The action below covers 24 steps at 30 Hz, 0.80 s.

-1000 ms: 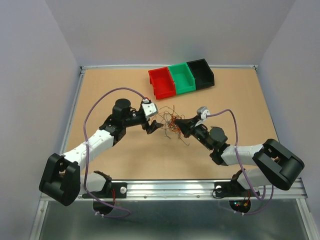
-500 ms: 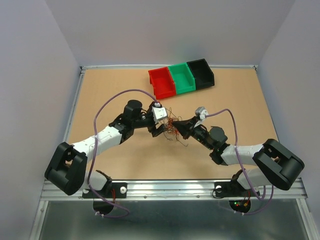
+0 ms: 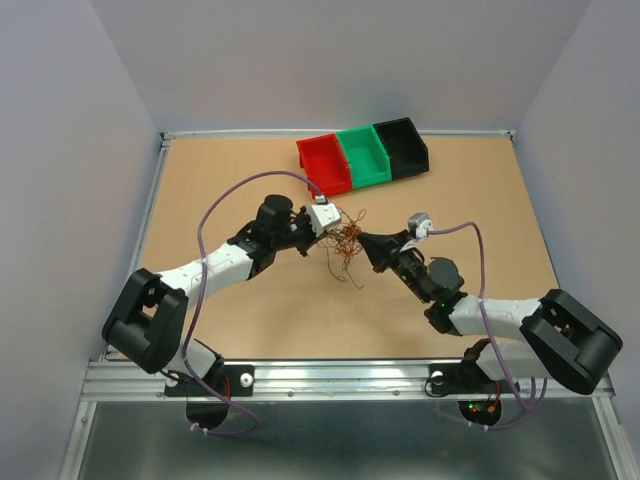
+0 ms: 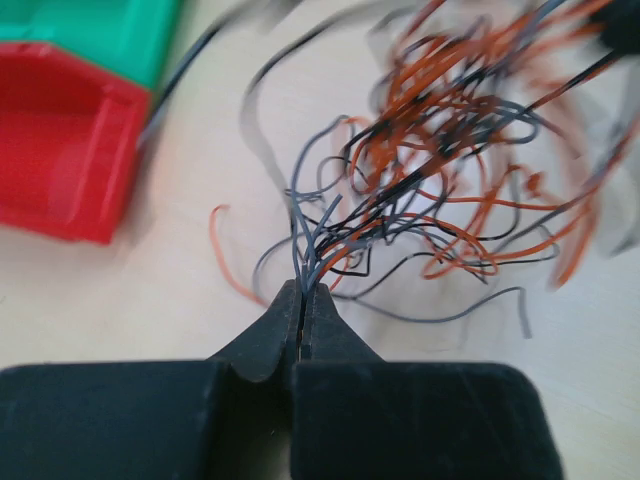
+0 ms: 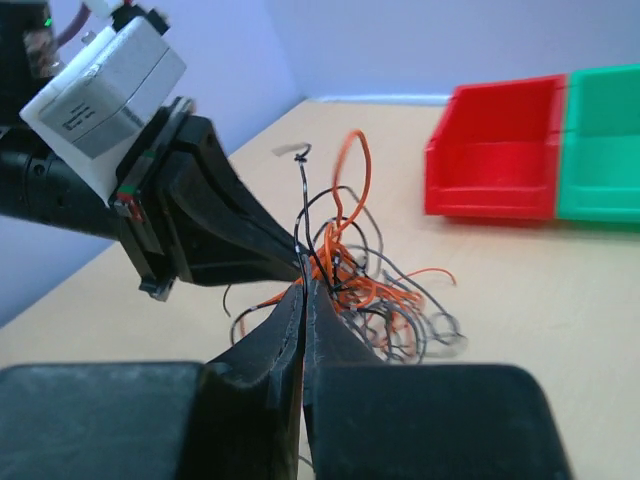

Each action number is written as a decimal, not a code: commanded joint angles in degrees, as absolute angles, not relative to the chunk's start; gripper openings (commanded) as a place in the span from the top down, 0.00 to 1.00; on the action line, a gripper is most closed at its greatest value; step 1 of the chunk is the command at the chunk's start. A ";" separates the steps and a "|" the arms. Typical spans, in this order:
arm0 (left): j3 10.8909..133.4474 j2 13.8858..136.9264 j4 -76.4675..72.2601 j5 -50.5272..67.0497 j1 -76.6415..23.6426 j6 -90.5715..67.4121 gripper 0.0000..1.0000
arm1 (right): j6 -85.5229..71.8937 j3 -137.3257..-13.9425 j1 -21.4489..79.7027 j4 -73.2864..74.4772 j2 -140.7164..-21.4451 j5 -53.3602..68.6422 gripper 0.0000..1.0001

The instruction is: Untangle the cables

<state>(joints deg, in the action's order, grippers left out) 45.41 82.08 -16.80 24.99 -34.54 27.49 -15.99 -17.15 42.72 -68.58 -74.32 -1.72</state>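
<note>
We see the cables (image 3: 347, 244) pinched from both sides at the centre of the table (image 3: 480, 220).
Nearest us, the right gripper (image 5: 303, 285) has its fingers pressed together on a few dark strands. At its 9 o'clock, the left gripper (image 4: 303, 291) is likewise clamped on a dark bundle (the two tips nearly meet). The orange-red and dark curls bunch between them. Farther off, towards 12 o'clock, stand the red bin (image 3: 322, 166), green bin (image 3: 362, 155) and black bin (image 3: 402, 146).
</note>
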 commanded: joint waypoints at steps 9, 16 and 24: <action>52.56 82.35 -21.62 16.62 -14.69 11.34 1.00 | -20.04 -3.26 42.71 -66.80 -51.53 -49.73 0.99; 49.84 77.54 -26.01 11.61 -9.94 6.95 1.00 | -19.42 -1.41 42.71 -49.23 -31.84 -60.73 0.99; 45.09 70.85 -30.32 16.79 -8.35 5.54 1.00 | -18.62 -3.42 42.71 -35.44 -20.66 -57.04 0.99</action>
<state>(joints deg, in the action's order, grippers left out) 46.44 75.29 -24.21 14.28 -8.14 7.03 -18.68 -3.25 42.74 -44.29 -21.85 -56.36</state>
